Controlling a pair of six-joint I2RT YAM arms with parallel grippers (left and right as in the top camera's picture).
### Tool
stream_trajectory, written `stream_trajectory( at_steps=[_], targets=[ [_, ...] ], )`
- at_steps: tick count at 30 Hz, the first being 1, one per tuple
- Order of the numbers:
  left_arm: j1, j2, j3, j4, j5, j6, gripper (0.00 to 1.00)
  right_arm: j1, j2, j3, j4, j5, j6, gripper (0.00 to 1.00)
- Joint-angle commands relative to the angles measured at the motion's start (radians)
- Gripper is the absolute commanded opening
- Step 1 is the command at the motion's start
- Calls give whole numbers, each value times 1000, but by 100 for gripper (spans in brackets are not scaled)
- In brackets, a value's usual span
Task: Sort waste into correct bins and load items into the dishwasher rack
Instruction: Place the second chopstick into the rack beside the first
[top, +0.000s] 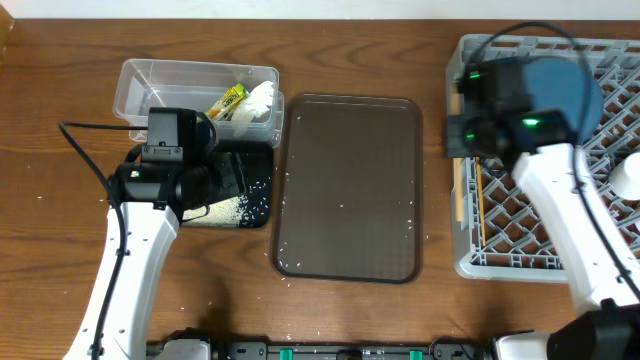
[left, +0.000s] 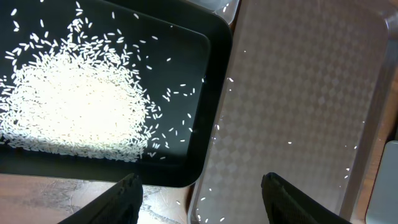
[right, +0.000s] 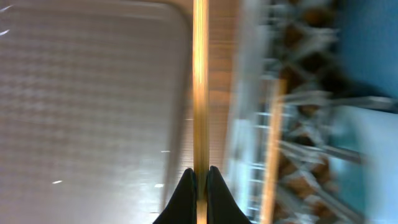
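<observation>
Right jaws pinch one chopstick (right: 200, 93) between brown tray (right: 93, 93) and rack (right: 292, 124); left jaws gape near rice (left: 74, 106).

Rack (right: 298, 124) blurred; chopstick (right: 199, 81) cut by top edge; black tray (top: 256, 170) half under left arm (top: 140, 240).

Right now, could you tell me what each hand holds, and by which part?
The right hand pinches one wooden chopstick near its middle; the left hand is open and empty.
</observation>
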Motion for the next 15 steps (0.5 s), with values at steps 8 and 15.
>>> stream_trajectory(
  at_steps=[8,15],
  targets=[
    [1,6,-9,-3,-10,9,65,-167,113,-12,-42,22,-121,2],
    [1,6,-9,-3,-10,9,72,-169,161,-12,-31,-36,-124,38]
  ],
)
